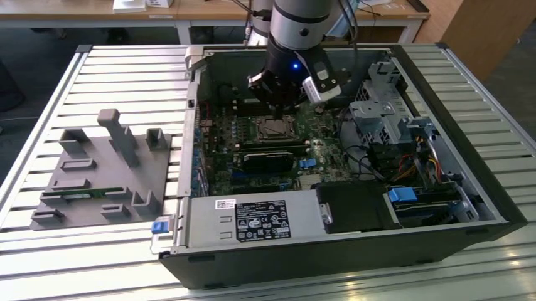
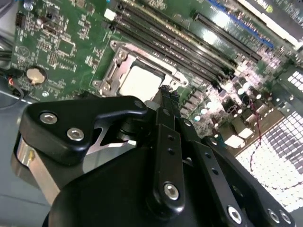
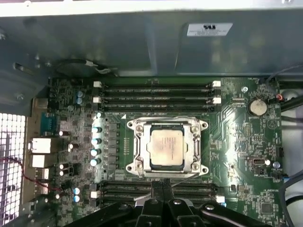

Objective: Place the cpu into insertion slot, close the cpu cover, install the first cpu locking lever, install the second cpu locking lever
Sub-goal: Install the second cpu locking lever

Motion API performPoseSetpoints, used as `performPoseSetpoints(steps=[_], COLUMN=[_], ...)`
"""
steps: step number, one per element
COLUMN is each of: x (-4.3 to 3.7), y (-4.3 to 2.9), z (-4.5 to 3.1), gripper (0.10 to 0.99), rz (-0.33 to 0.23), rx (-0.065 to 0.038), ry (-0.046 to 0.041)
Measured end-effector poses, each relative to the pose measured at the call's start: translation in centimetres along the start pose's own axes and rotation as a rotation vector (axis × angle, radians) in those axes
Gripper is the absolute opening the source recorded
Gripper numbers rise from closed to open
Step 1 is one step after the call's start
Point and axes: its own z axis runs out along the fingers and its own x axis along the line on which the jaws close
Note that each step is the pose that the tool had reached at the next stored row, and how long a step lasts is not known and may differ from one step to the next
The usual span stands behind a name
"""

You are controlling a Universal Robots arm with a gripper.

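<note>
Cpu: sits flat in the insertion slot on the green motherboard.
Cpu cover: lies down around the chip (shiny frame).
Gripper: just beside the slot's edge, jaws pressed together, holding nothing.
Computer case: open on the slatted table.

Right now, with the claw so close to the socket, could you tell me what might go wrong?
1. The claw sits at the edge of the cover, right beside the memory slots; a slip could scrape the slots or the board.
2. The cpu lies inside the cover's cut-out, and a sideways push on the frame might shift it or stress the socket.
3. In the exterior view the arm hangs deep in the case, near loose cables that could snag.
</note>
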Motion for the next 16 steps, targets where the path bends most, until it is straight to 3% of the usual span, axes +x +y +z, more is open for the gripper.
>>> performPoseSetpoints(steps=[12, 16], x=[-0.23, -0.73], y=[-0.11, -0.15], z=[0.54, 1.01], gripper=[0.106, 0.106], rz=[0.0, 0.001], rx=[0.0, 0.0], ry=[0.0001, 0.0055])
